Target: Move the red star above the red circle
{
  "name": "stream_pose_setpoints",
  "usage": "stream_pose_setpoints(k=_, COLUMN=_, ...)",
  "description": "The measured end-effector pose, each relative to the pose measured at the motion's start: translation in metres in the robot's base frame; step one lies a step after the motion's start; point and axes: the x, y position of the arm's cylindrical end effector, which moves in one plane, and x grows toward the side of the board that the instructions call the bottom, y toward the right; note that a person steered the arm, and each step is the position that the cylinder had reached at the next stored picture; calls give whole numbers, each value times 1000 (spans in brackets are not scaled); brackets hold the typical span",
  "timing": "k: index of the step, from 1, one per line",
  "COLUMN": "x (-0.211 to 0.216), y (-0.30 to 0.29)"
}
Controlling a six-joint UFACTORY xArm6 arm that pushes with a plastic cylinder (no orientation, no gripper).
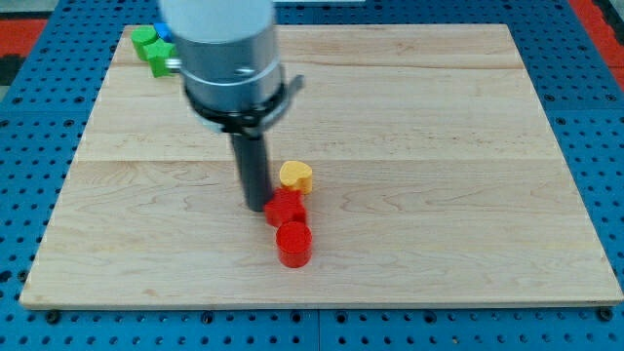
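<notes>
The red star (287, 208) lies just above the red circle (293, 244) near the board's lower middle, and the two touch or nearly touch. My tip (255, 206) rests on the board against the star's left side. A yellow heart block (296, 176) sits right above the star, touching it. The yellow hexagon block seen earlier is hidden behind the rod.
Green blocks (154, 51) sit at the board's top left corner, with a blue block (164, 32) mostly hidden behind the arm. The wooden board (468, 175) lies on a blue pegboard surface.
</notes>
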Motion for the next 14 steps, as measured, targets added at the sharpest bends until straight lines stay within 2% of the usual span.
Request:
stream_pose_setpoints(k=1, x=0, y=-19)
stream_pose_setpoints(k=2, x=3, y=-11)
stream_pose_setpoints(k=3, x=-16, y=19)
stream_pose_setpoints(k=4, x=-30, y=6)
stream_pose_setpoints(k=6, x=-9, y=143)
stream_pose_setpoints(k=7, x=32, y=139)
stream_pose_setpoints(k=8, x=33, y=78)
stream_pose_setpoints(k=9, x=41, y=44)
stream_pose_setpoints(k=10, x=77, y=28)
stream_pose_setpoints(k=11, x=46, y=24)
stream_pose_setpoints(k=13, x=23, y=-1)
stream_pose_setpoints(k=14, x=35, y=-41)
